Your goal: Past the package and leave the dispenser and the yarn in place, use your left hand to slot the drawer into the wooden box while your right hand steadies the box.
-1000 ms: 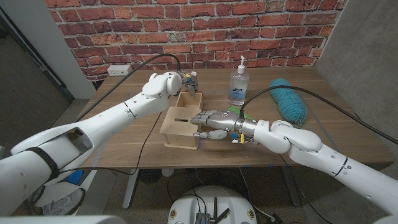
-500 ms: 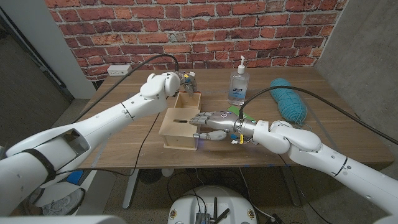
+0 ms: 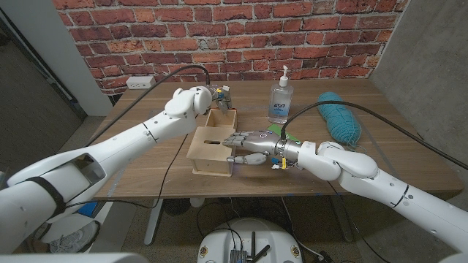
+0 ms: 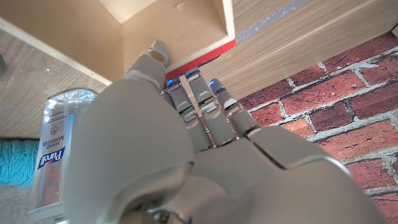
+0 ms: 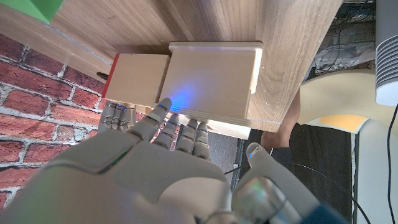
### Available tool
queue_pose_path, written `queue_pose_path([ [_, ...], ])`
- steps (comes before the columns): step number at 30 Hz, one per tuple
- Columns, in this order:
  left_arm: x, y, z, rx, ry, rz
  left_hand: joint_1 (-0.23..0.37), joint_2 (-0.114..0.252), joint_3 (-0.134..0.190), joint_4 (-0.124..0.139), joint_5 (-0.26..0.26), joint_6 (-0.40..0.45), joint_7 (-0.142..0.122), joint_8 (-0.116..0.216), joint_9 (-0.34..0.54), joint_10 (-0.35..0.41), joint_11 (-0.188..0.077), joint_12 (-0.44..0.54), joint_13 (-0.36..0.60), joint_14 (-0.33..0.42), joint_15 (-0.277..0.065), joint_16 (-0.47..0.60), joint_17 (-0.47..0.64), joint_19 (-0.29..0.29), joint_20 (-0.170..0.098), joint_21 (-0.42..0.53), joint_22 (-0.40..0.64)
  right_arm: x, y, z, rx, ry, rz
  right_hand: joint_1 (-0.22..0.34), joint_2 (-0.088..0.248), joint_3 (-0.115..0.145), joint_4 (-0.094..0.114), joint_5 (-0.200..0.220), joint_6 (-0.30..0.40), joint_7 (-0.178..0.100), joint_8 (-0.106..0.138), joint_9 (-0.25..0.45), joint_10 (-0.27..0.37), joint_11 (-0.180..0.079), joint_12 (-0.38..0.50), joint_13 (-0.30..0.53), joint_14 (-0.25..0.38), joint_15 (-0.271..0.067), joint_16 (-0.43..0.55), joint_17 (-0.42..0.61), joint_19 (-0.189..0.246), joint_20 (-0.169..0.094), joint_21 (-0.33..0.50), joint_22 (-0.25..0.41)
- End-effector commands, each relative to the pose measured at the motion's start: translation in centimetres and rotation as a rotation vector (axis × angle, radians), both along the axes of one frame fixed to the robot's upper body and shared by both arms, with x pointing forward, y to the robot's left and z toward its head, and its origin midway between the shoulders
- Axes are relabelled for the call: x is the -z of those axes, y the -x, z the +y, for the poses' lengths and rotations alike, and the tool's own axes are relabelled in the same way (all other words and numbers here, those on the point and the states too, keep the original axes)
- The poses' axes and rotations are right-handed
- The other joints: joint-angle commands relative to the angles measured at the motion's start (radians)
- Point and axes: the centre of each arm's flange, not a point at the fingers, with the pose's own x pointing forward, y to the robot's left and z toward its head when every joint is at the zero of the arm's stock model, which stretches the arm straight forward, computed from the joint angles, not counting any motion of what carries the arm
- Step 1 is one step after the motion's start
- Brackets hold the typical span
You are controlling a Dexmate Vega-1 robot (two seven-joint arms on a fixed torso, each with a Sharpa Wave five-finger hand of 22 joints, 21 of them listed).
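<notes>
The setting was an indoor robot test area, resembling a lab or office. A wooden desk (image 3: 146, 164) stood against a red brick wall (image 3: 219, 33), with a wall outlet (image 3: 140, 82) and grey floor (image 3: 29, 109).

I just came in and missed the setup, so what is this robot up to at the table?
It is fitting a drawer into a wooden box. The left robot hand is at the drawer's far end, fingers on its red-edged rim, with the drawer partly in the box. The right robot hand rests against the box's side, bracing it. A sanitizer dispenser and teal yarn stand off to the right, clear of both hands.
</notes>
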Motion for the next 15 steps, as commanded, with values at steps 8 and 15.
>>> queue_pose_path([
  [8,-0.08,-0.48,0.00,-0.003,0.005,-0.011,0.030,0.037,-0.006,0.001,0.010,0.018,0.008,0.006,0.004,0.032,-0.029,0.004,0.006,0.070,-0.110,0.003,0.010,-0.005,-0.148,0.000,0.003,0.05,0.15,-0.06,0.005,0.012,-0.026,-0.011,0.111,0.006,0.004,0.006,0.010,0.005,0.007,0.003,0.010,0.000,0.004,0.001,0.004,-0.091,0.005,0.002,0.001,-0.109,-0.003,0.000],
  [15,-0.02,-0.62,-0.46,0.005,0.016,-0.009,0.030,0.038,-0.007,0.001,0.011,0.018,0.010,0.006,0.004,0.033,-0.029,0.004,0.006,0.069,-0.110,0.003,0.010,-0.004,-0.148,0.000,0.003,0.07,0.16,0.06,0.003,0.013,-0.021,-0.011,0.111,0.006,0.004,0.006,0.010,0.005,0.008,0.003,0.011,0.000,0.004,0.001,0.003,-0.091,0.005,0.003,0.000,-0.108,-0.004,0.000],
])
